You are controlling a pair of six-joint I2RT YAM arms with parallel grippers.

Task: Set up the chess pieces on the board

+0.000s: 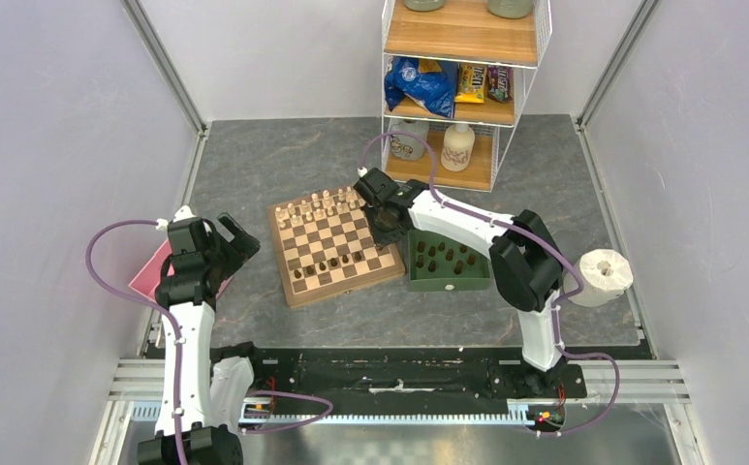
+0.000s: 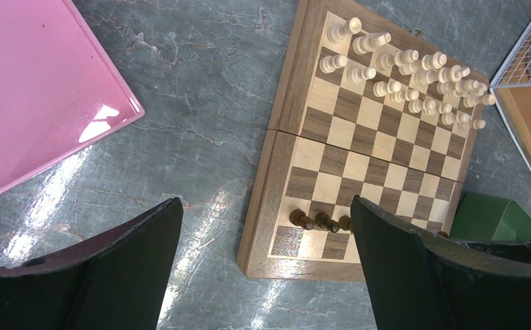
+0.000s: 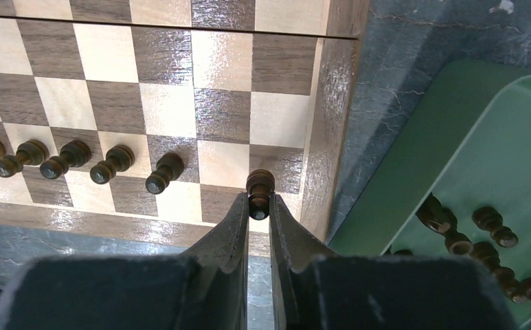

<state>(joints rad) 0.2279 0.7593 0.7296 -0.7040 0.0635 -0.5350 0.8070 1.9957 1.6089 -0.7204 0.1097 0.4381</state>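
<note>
The board (image 1: 336,291) lies mid-table, and a row of dark-brown chess pieces (image 1: 327,263) stands near its front edge. My right gripper (image 3: 258,206) is shut on the head of one dark pawn (image 3: 259,189). That pawn is over the rightmost column, in line with the row of dark pawns (image 3: 70,157); I cannot tell whether its base touches the square. More dark pieces (image 3: 486,227) lie in the green tray (image 3: 496,158) beside the board. My left gripper (image 2: 266,206) hangs open and empty above the table, to the left of the board.
Cream chessmen (image 2: 413,75) fill the board's far rows. A pink tray (image 1: 152,271) lies at the left wall. A wire shelf rack (image 1: 462,87) with snacks and bottles stands behind the board. A white roll (image 1: 603,276) sits at the right.
</note>
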